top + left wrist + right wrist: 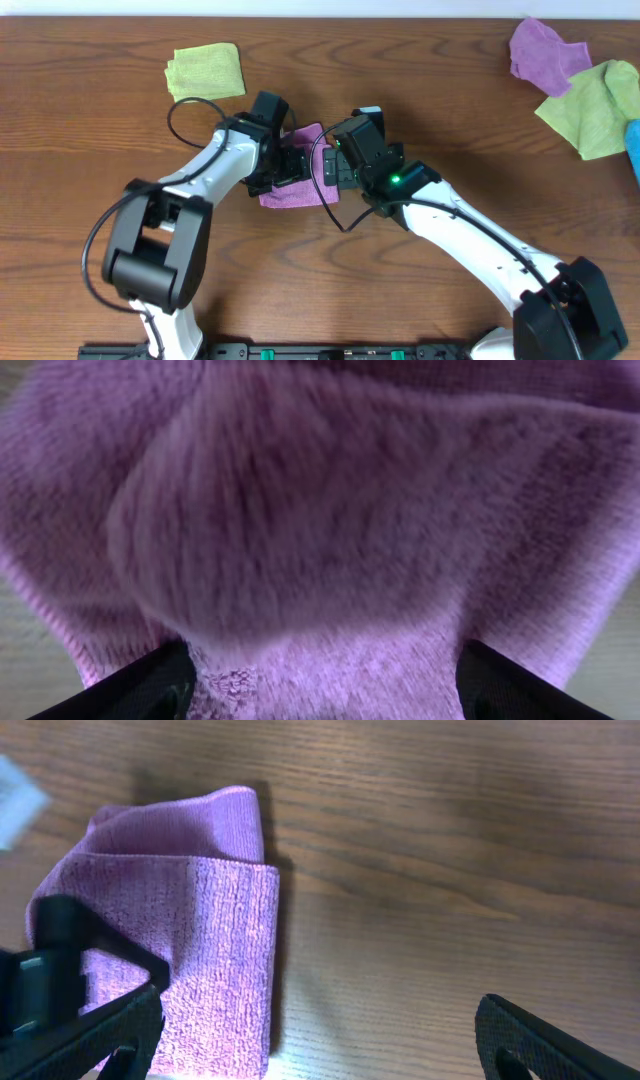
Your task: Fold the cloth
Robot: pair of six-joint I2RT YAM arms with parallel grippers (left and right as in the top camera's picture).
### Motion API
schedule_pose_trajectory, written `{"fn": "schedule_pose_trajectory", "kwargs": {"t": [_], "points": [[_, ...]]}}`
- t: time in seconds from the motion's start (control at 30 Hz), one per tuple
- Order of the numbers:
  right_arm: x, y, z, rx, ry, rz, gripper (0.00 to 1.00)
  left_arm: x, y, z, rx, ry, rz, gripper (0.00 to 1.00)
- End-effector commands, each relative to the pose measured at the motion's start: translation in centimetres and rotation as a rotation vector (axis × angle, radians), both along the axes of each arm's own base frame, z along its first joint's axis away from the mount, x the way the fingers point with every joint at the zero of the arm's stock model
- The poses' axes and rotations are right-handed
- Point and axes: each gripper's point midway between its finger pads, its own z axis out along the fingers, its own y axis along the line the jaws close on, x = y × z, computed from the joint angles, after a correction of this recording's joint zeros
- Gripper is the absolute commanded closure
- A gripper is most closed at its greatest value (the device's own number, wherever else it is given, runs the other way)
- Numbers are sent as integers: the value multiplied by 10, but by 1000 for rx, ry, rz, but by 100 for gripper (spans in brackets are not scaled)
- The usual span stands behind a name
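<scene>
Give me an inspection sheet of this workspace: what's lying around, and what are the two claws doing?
Surface: brown wood-grain table.
Job's things: purple cloth at centre, partly folded, with stacked layers showing.
Clutter: folded lime-green cloth far left; second purple cloth and crumpled lime-green cloth far right; blue item cut off by the edge.
Grippers: left gripper open, cloth bulging between its fingers; right gripper open, straddling the cloth's edge.
Cables: black cables loop along both arms.
Surroundings: pale strip beyond the table; black rail at the near edge.
</scene>
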Motion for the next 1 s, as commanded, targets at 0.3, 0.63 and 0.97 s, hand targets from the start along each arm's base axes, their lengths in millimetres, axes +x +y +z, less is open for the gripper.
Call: {"fn": "schedule_pose_trajectory", "kwargs": {"t": [0.3,0.63,0.97], "points": [[1,1,9,9,-14,30,1,25,-4,32,9,-29,22,23],[-1,5,8,24,-4,43,1,65,2,65,85,-170,31,17],[-2,-23,12,-24,-9,-91,1,63,15,34,181,-120,27,17]]}}
